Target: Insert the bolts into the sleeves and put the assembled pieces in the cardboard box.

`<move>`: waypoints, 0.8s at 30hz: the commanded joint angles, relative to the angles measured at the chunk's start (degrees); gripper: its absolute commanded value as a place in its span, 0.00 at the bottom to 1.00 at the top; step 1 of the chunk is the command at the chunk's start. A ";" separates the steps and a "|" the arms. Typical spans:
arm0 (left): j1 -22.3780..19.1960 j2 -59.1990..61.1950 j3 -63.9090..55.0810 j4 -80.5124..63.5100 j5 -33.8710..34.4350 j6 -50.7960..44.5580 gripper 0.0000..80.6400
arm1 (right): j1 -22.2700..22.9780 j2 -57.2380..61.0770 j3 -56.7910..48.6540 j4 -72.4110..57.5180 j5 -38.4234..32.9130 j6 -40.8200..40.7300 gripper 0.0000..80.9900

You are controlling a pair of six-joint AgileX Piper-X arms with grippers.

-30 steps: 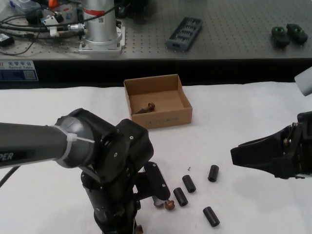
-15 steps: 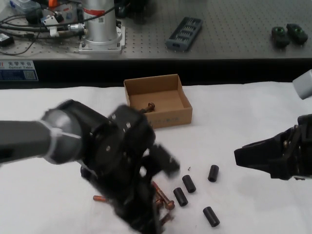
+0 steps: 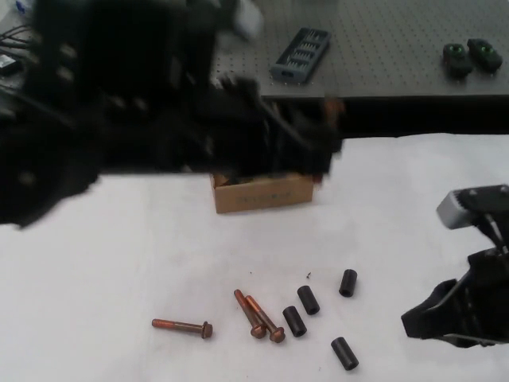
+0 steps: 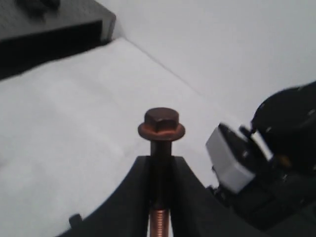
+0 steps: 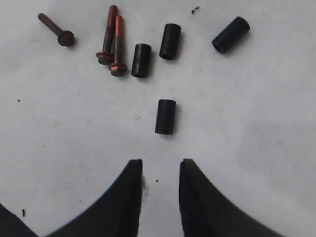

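Clamping a copper-coloured flanged hex bolt (image 4: pixel 161 126) by its shank, the left jaws hold it aloft for mating; the right jaws gape above a black cylindrical sleeve (image 5: pixel 166 116) near the front edge of the worktop (image 3: pixel 95 263).

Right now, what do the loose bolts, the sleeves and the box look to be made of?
The bolts look like metal with a copper-coloured coating: reddish sheen, flanged heads. The sleeves are matte black, plastic or blackened metal; the look leaves it open. The box is probably cardboard, judging by its dull brown front wall.
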 commanded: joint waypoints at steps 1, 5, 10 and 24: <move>3.15 -8.69 -0.67 -4.12 -2.90 -4.56 0.01 | 0.08 0.76 -0.16 -0.75 -0.26 -0.15 0.26; 6.04 -15.16 -0.67 -4.12 -3.79 -4.81 0.01 | 0.08 5.71 -0.37 -3.94 -0.41 -0.44 0.26; 10.14 -21.66 -0.67 -3.60 -5.26 -4.81 0.01 | 0.73 9.65 -2.43 -4.82 -1.15 -0.44 0.27; 13.67 -29.57 -0.56 5.34 -9.89 -4.08 0.01 | 8.09 21.35 -12.35 1.13 6.99 -1.78 0.27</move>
